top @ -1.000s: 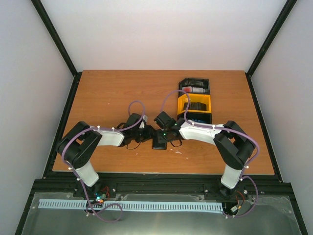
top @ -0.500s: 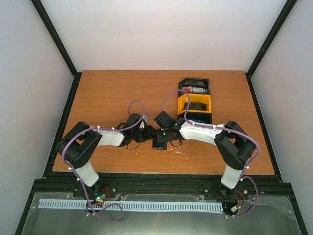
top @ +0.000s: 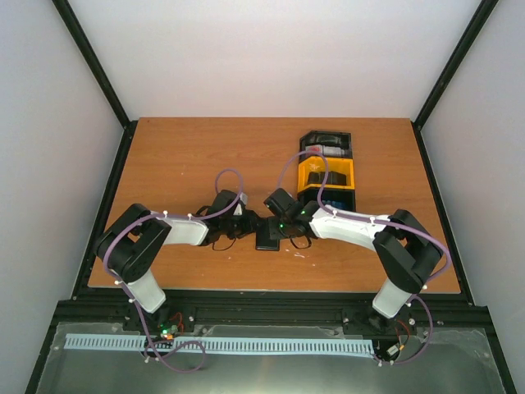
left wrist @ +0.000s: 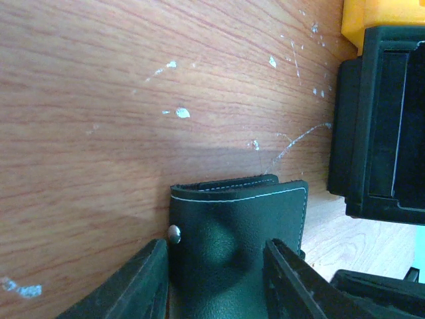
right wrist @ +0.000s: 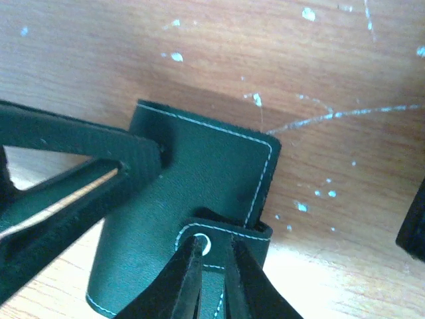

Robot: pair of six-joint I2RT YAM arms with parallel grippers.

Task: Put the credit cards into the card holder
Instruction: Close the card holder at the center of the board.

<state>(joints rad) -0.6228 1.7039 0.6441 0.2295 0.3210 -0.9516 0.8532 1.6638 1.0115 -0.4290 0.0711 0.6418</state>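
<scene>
right wrist: right gripper (right wrist: 214, 247) has the closing tab (right wrist: 226, 229) of the card holder (right wrist: 199, 173) under its fingertips, not gripped; left gripper (left wrist: 216, 247) clamps the holder's body. if pinched and pulled hard, the thin tab may slip free.

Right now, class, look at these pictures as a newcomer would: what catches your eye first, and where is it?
A black wallet lies at the middle of the table, near its front edge. The left hand clamps its sides while the right hand hovers over its snap tab. A row of black and yellow trays stands toward the back right.
</scene>
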